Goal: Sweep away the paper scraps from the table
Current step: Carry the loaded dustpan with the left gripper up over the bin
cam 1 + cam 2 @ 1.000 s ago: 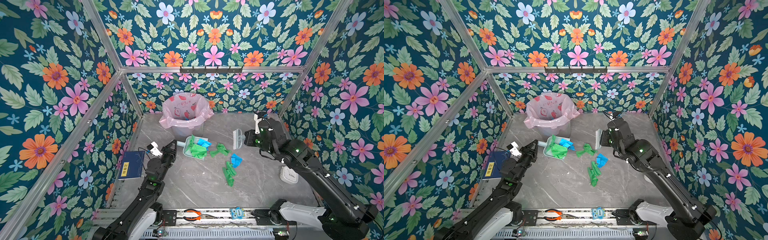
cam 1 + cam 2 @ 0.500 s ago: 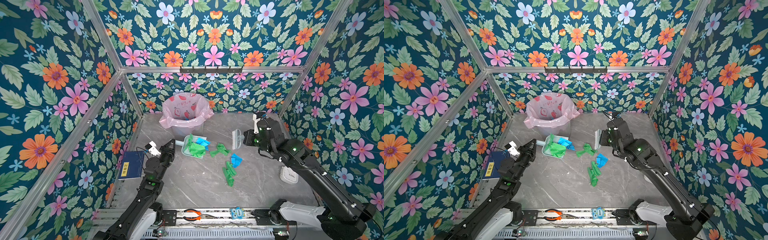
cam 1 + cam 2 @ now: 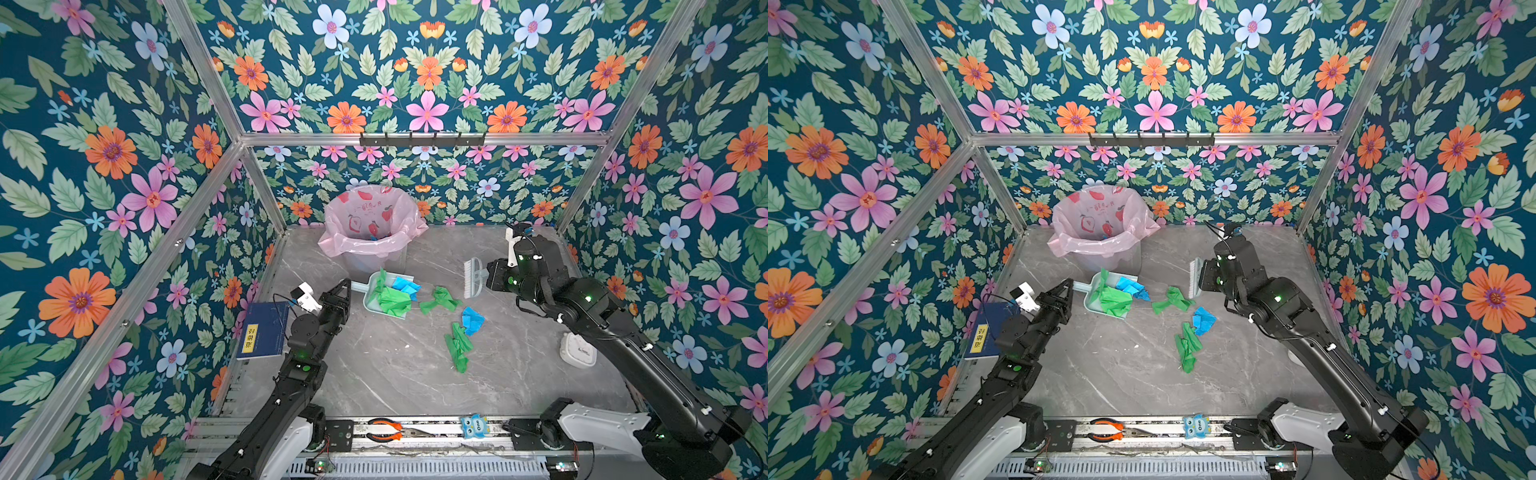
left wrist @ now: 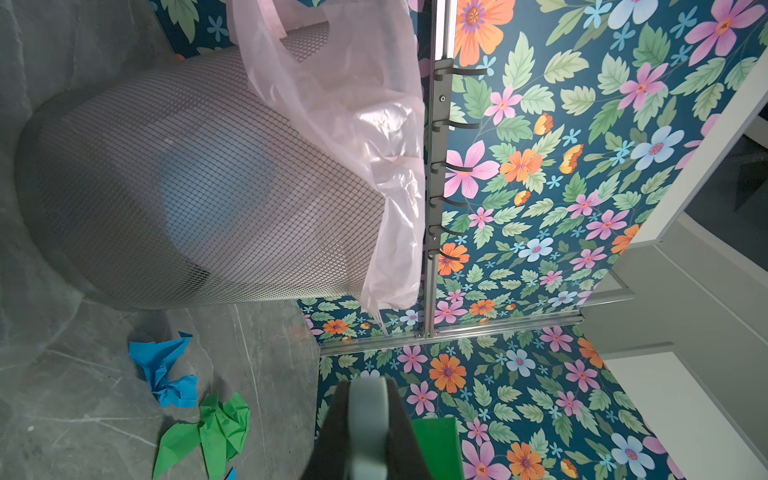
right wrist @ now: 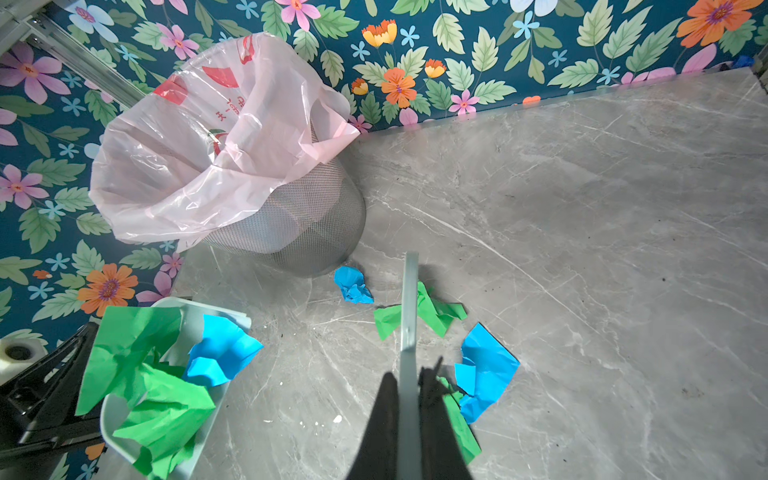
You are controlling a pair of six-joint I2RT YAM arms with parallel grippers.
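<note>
My right gripper (image 3: 489,277) is pressed together on the handle of the small pale hand brush with white bristles (image 3: 472,277). I hold the brush on the far side of the loose litter from my other arm, so a stroke would drive the paper that way. I cannot tell whether the bristles touch the surface. My left gripper (image 3: 344,291) pinches the handle of the mint-green plastic dustpan (image 3: 366,303), with its mouth turned toward the brush to catch what comes. The pan already carries a crumpled green sheet (image 3: 390,300) and a blue wad (image 3: 404,285). Between the two tools, a twisted green scrap (image 3: 440,299) lies just off the pan's lip, with a flat blue scrap (image 3: 471,321) and a long green scrap (image 3: 458,347) farther out on the grey marble-patterned table (image 3: 395,374). These three and a small blue wad near the wastebasket are what I judge remains to sweep. The wire-mesh wastebasket lined with a pink plastic bag (image 3: 370,232) stands just behind the pan, handy for tipping it out.
</note>
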